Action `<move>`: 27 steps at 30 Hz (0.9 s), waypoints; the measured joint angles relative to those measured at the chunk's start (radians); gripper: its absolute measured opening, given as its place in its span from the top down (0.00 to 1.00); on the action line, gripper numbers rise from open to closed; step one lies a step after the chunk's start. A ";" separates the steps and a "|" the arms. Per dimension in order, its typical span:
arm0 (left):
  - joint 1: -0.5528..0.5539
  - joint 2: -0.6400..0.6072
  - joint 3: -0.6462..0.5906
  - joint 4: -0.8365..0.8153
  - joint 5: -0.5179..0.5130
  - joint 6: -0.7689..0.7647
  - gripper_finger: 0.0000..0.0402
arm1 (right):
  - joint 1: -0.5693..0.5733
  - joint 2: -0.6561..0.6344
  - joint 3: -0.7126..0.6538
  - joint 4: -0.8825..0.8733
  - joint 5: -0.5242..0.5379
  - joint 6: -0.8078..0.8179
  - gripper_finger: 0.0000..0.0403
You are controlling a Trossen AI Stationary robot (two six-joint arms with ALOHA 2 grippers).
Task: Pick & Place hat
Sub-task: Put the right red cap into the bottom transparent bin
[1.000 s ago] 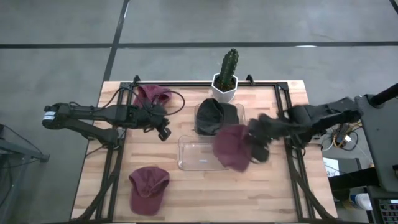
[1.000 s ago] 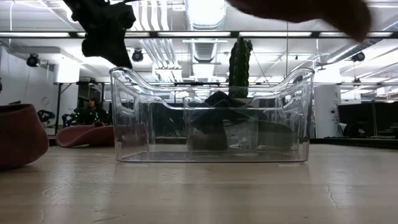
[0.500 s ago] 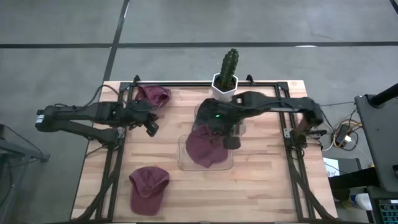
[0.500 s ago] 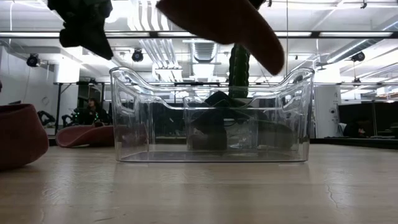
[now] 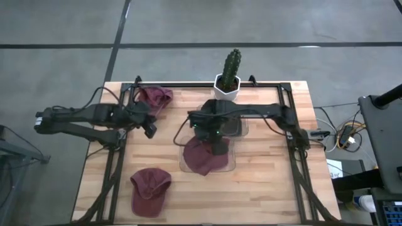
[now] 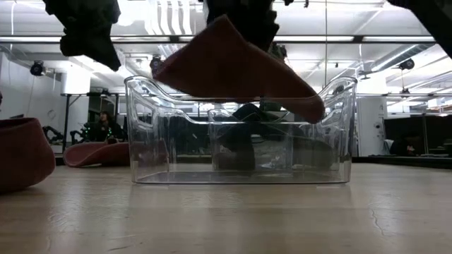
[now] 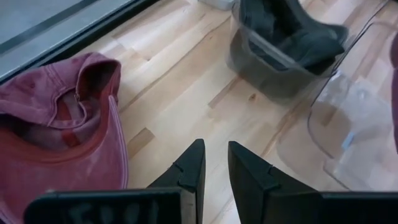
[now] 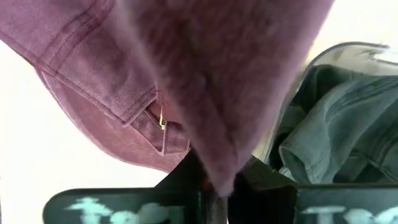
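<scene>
A maroon hat [image 5: 204, 157] hangs from my right gripper [image 5: 212, 130] over a clear plastic bin [image 5: 182, 164] in the table's middle. In the low view the hat [image 6: 233, 70] droops at the height of the bin's rim [image 6: 176, 92], its brim sloping down toward the right. That gripper is shut on it. My left gripper [image 7: 214, 165] hovers over bare wood at the table's left, fingers nearly together and holding nothing, near a second maroon hat [image 7: 56, 130] lying by the far-left edge. A third maroon hat [image 5: 149, 190] lies near the front left. My right gripper pinches a fold of the hat's cloth [image 8: 217, 158] between its two fingers, close to the back opening and its buckle [image 8: 160, 118]. The fingers come from above, pointing down. The hat hangs slack below them, lifted clear of the table, above the clear bin.
Behind the clear bin stands a second clear bin [image 5: 242, 122] with a dark hat [image 8: 329, 124] inside. A potted cactus [image 5: 229, 75] sits at the far edge. Black frame rails run along the table's left, right and far sides. Bare wood shows at the front right.
My right gripper has swung from the table's right toward the left, carrying the hat across until it is over the clear bin, and has come down. The hat, high and off to the right before, now hangs at the bin's rim. My left gripper drew slightly toward the left edge.
</scene>
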 joint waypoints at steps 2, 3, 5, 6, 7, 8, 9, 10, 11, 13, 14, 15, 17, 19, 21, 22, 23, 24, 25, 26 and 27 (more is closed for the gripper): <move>0.000 0.000 -0.019 0.002 0.001 -0.009 0.84 | -0.002 0.022 0.023 -0.022 -0.001 0.003 0.97; 0.000 0.000 -0.027 0.002 0.001 -0.016 0.84 | -0.002 0.029 0.028 -0.028 -0.001 0.005 0.97; 0.000 0.000 -0.041 0.002 0.002 -0.030 0.84 | -0.001 0.036 0.032 -0.031 -0.001 0.011 0.97; 0.000 0.000 -0.046 0.002 0.003 -0.034 0.84 | -0.001 0.038 0.033 -0.031 -0.001 0.016 0.97; 0.000 0.000 -0.051 0.003 0.005 -0.036 0.84 | -0.001 0.040 0.033 -0.031 -0.001 0.023 0.97; 0.000 0.000 -0.054 0.004 0.009 -0.038 0.84 | -0.001 0.041 0.033 -0.030 -0.001 0.029 0.97; 0.000 0.000 -0.056 0.004 0.010 -0.040 0.84 | -0.001 0.042 0.031 -0.030 -0.001 0.031 0.97; 0.000 0.001 -0.056 0.004 0.011 -0.042 0.84 | -0.001 0.042 0.029 -0.030 -0.001 0.031 0.97; 0.000 0.001 -0.056 0.008 0.011 -0.043 0.84 | -0.001 0.042 0.029 -0.030 -0.001 0.031 0.97; 0.000 0.001 -0.056 0.012 0.011 -0.043 0.84 | -0.001 0.042 0.029 -0.028 -0.001 0.031 0.97; 0.000 0.001 -0.056 0.015 0.011 -0.043 0.84 | -0.001 0.042 0.029 -0.027 -0.001 0.031 0.97; 0.000 0.001 -0.056 0.021 0.011 -0.043 0.84 | -0.001 0.042 0.029 -0.027 -0.001 0.031 0.97; 0.000 0.001 -0.056 0.027 0.011 -0.043 0.84 | -0.001 0.042 0.029 -0.026 -0.003 0.030 0.97; 0.000 0.001 -0.056 0.030 0.012 -0.043 0.84 | -0.001 0.042 0.028 -0.026 -0.006 0.023 0.96; 0.000 0.001 -0.055 0.030 0.012 -0.043 0.84 | -0.001 0.041 0.028 -0.026 -0.017 0.011 0.94; 0.000 0.001 -0.055 0.031 0.012 -0.043 0.84 | -0.001 0.041 0.028 -0.026 -0.025 0.004 0.92; 0.000 0.001 -0.055 0.031 0.012 -0.043 0.84 | -0.001 0.041 0.028 -0.026 -0.033 0.000 0.90; 0.000 0.001 -0.055 0.030 0.012 -0.042 0.84 | 0.000 0.041 0.027 -0.025 -0.036 0.000 0.87; 0.000 0.001 -0.055 0.031 0.012 -0.040 0.84 | 0.000 0.041 0.025 -0.025 -0.036 -0.001 0.85; 0.000 0.001 -0.055 0.031 0.012 -0.040 0.84 | 0.000 0.041 0.023 -0.025 -0.036 -0.001 0.83; 0.000 0.001 -0.055 0.031 0.012 -0.040 0.84 | 0.000 0.041 0.021 -0.026 -0.036 -0.001 0.80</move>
